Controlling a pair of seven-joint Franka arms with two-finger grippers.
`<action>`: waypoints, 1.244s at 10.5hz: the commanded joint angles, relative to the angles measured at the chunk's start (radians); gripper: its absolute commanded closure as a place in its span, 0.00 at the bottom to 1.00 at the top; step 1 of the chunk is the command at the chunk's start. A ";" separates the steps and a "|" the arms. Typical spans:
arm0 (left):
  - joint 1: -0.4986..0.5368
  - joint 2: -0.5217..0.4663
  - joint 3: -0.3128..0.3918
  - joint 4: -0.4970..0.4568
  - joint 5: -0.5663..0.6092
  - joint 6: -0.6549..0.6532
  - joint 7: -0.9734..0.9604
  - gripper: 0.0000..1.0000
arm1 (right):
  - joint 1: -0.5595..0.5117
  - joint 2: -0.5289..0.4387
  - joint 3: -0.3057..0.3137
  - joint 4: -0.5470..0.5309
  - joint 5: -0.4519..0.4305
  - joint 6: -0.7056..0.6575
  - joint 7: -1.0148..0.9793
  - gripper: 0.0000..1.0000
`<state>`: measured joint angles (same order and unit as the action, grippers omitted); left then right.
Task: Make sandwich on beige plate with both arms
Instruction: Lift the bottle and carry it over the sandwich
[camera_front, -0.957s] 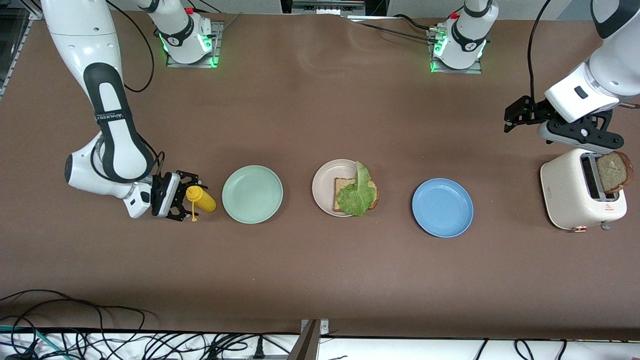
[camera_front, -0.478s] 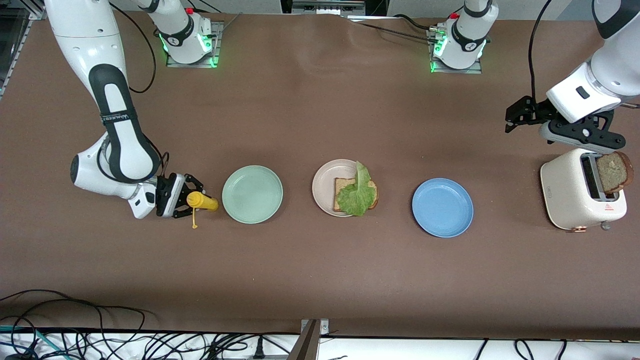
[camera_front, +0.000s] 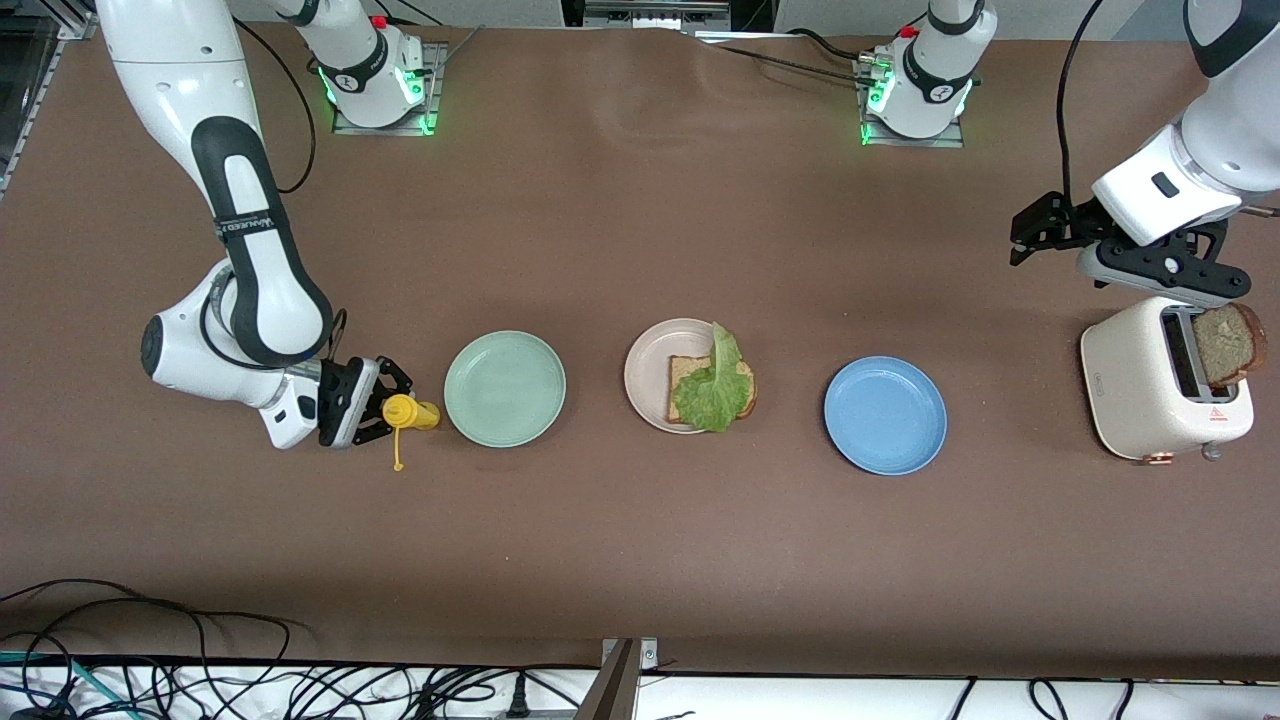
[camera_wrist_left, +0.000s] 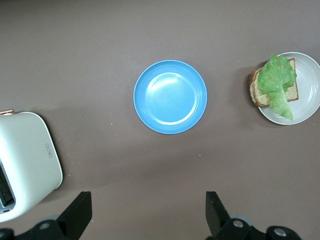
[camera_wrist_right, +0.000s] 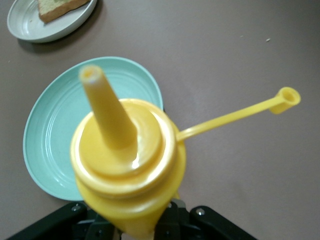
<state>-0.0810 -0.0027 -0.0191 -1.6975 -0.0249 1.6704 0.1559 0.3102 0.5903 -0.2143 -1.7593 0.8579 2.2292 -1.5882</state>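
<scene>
The beige plate (camera_front: 650, 360) lies mid-table with one brown bread slice (camera_front: 684, 373) on it and a green lettuce leaf (camera_front: 712, 392) draped over the slice. A second bread slice (camera_front: 1229, 345) stands in the white toaster (camera_front: 1140, 385). My right gripper (camera_front: 385, 408) is shut on the yellow squeeze bottle (camera_front: 408, 412), held tilted just above the table beside the mint-green plate (camera_front: 505, 388), with its nozzle (camera_wrist_right: 107, 107) up. My left gripper (camera_front: 1040, 228) is open and empty, up over the table beside the toaster. The left wrist view shows the beige plate (camera_wrist_left: 307, 102) and the lettuce (camera_wrist_left: 277, 82).
A blue plate (camera_front: 885, 415) lies between the beige plate and the toaster. The bottle's cap hangs on a yellow tether (camera_front: 398, 452). Cables run along the table edge nearest the front camera. The arm bases stand at the table's edge farthest from the front camera.
My right gripper has closed on the yellow bottle and carried it a little toward the mint-green plate and the front camera. The left arm has not moved.
</scene>
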 joint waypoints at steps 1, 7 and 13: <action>-0.002 -0.002 -0.002 0.015 -0.009 -0.017 -0.013 0.00 | 0.016 -0.036 0.016 0.030 -0.087 -0.008 0.144 0.92; -0.003 -0.002 -0.005 0.015 -0.009 -0.018 -0.012 0.00 | 0.090 -0.052 0.111 0.159 -0.454 -0.013 0.733 0.90; -0.003 -0.002 -0.005 0.015 -0.009 -0.020 -0.012 0.00 | 0.388 -0.040 0.029 0.244 -0.701 -0.080 1.217 0.90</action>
<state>-0.0814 -0.0027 -0.0255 -1.6974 -0.0248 1.6694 0.1559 0.5941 0.5429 -0.1055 -1.5430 0.1817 2.1714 -0.4427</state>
